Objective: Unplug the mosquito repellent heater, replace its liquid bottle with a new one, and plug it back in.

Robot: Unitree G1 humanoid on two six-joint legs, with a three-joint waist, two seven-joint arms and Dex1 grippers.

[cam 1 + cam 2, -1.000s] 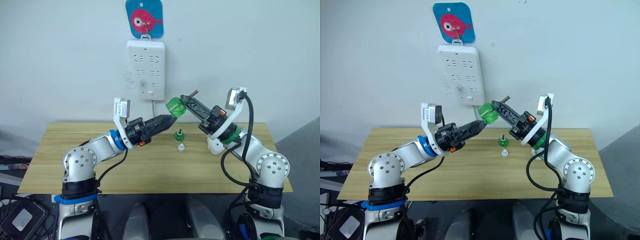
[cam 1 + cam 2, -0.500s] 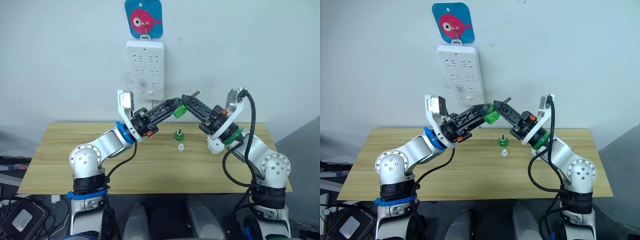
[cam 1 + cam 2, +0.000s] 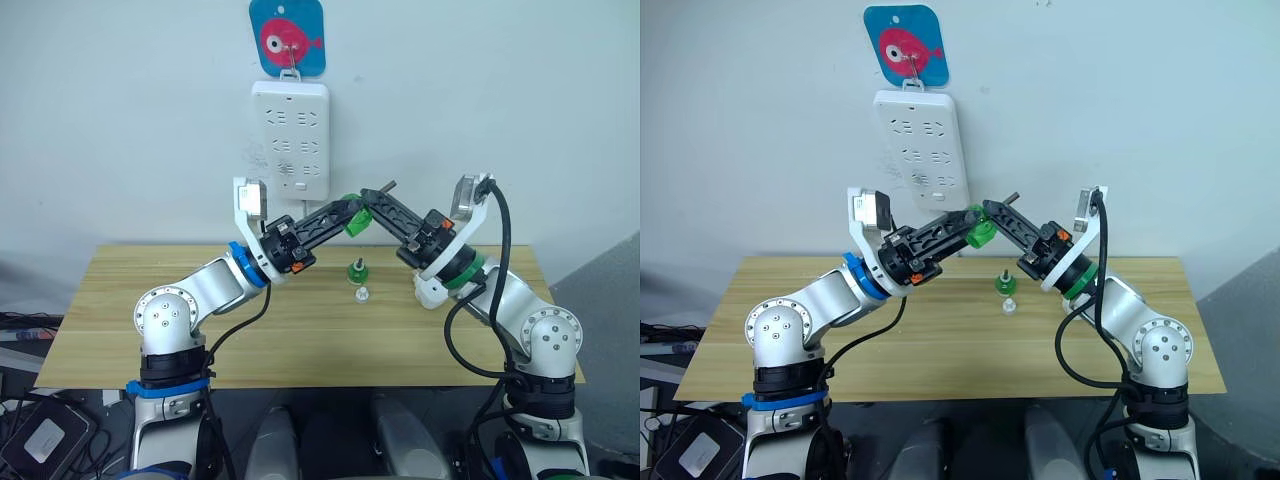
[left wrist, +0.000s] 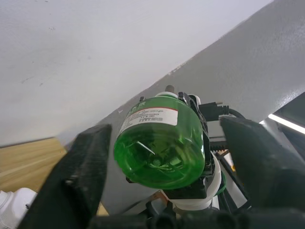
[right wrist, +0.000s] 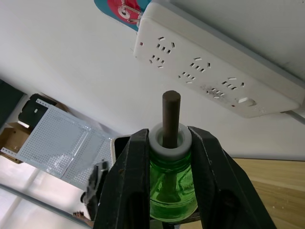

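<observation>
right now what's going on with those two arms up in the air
The right claw is shut on a green liquid bottle, gripping it by the white neck where a dark wick sticks out. It holds the bottle in the air in front of the white power strip on the wall. The left claw is open, one finger on each side of the bottle's base. On the wooden table below sit a small green piece and a small clear one.

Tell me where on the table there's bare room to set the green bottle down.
The wooden table is bare along its front edge and toward both ends. It's crowded at the back middle, where a green cap and a small clear piece sit, with the white heater nearby.
</observation>
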